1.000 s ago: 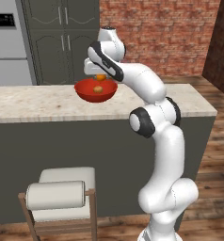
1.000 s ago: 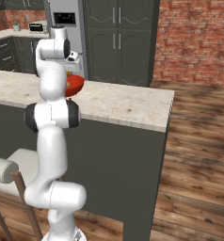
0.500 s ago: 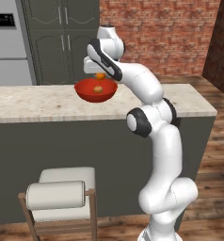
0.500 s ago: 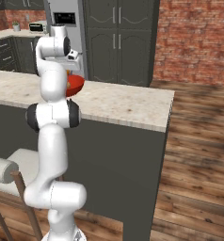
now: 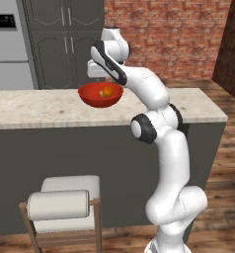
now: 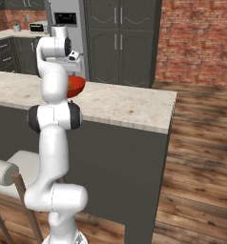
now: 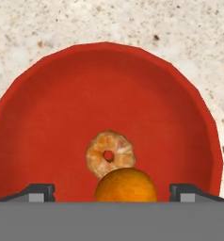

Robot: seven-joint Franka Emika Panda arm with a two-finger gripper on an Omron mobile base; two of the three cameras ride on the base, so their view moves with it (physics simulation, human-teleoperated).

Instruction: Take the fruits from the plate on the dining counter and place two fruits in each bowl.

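Note:
The glossy red bowl [image 5: 100, 95] [image 6: 77, 86] stands on the beige speckled dining counter [image 5: 35, 109] [image 6: 120, 102]. Looking down from the hand, two fruits lie in the red bowl [image 7: 104, 94]: a pale peeled orange fruit [image 7: 109, 153] and a smooth orange fruit [image 7: 125, 185] just in front of it. My gripper [image 5: 100, 79] [image 7: 112, 190] hangs directly over the bowl, open. Its fingertips [image 7: 38, 192] stand wide apart, clear of the smooth orange fruit on both sides. Two orange fruits show inside the bowl in the left base view. The plate is out of view.
The counter ends at its right edge [image 6: 170, 119], with wood floor [image 6: 201, 157] beyond. A padded stool [image 5: 65, 202] stands at the counter's front below me. Dark cabinets [image 5: 65, 44] and a fridge [image 5: 6, 44] line the back wall.
My gripper has opened over the red bowl. The orange fruit it held a moment ago now lies in the bowl beside the peeled one. The arm has barely moved.

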